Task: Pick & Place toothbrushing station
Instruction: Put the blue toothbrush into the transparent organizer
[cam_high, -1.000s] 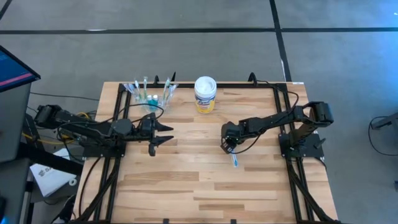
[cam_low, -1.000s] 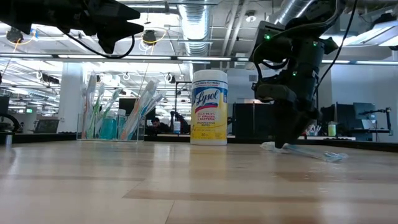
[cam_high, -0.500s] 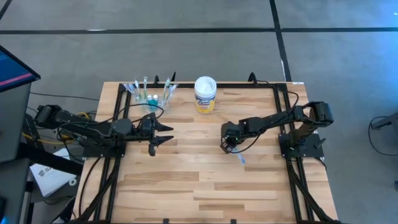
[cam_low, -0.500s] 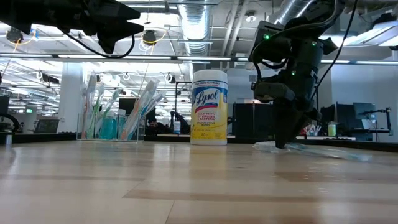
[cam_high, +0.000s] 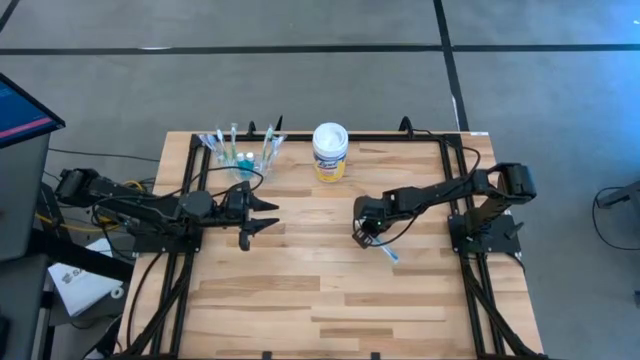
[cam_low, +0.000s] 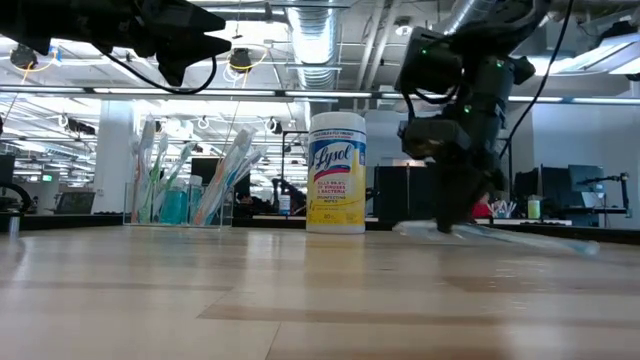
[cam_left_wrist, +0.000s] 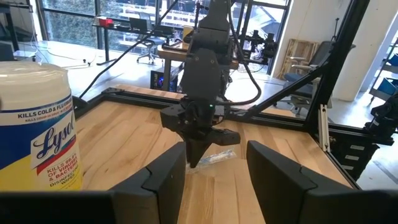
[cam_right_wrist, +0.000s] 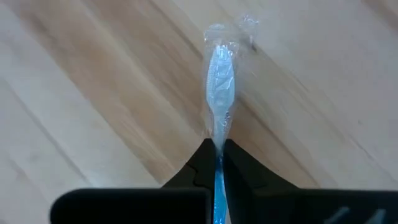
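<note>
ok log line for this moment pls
right gripper: shut on wrapped toothbrush, low at table | left gripper: open, waiting near clear cup | placing: not yet done

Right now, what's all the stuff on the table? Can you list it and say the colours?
Cup: one, clear, far left part of the table, holding brushes and tubes.
Brushes in the cup: several, white, blue and green, standing up.
Tubes: teal and white, in the cup; count unclear.
Wrapped brush: one, blue, in clear wrap, mid-right of the table.
Tub: one, white lid, yellow label, far middle.
Table: one, light wood.
Left gripper: open, empty, above the table near the cup.
Right gripper: shut on the wrapped brush.
</note>
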